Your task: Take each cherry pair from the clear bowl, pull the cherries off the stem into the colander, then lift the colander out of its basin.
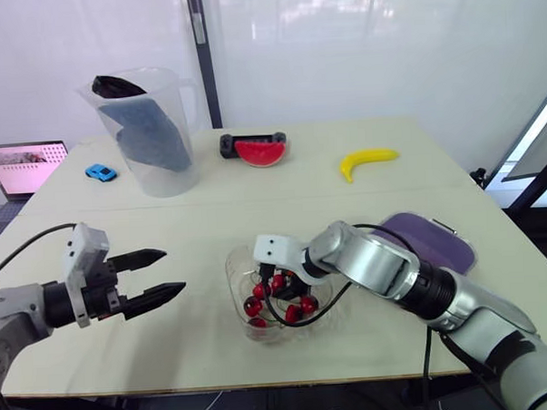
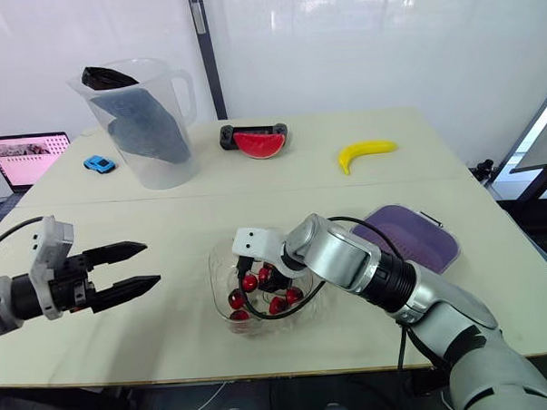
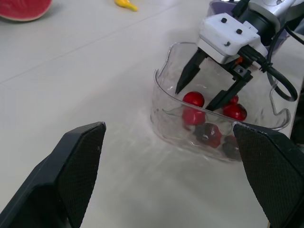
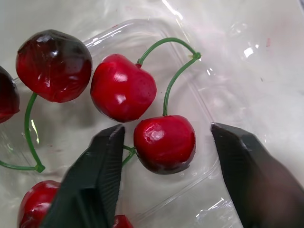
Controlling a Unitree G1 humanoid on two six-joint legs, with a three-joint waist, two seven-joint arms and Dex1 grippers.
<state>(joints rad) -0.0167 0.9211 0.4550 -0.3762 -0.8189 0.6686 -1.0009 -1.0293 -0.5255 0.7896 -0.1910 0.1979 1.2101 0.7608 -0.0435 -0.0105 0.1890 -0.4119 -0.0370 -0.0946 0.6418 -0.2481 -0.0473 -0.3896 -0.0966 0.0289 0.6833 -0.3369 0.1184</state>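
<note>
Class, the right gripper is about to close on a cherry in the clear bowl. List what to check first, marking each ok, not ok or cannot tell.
1. Right gripper open: ok, its fingers are spread inside the clear bowl.
2. Cherry between those fingers: ok.
3. Stem joins it to a second cherry: ok.
4. Left gripper open, apart from the bowl: ok.
5. Fingers free of the bowl's inside: cannot tell.

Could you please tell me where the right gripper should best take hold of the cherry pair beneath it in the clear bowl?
Probably the cherry itself, from above: the open right gripper straddles its round body inside the clear bowl, whereas the thin green stem joining it to its twin offers little to pinch.
</note>
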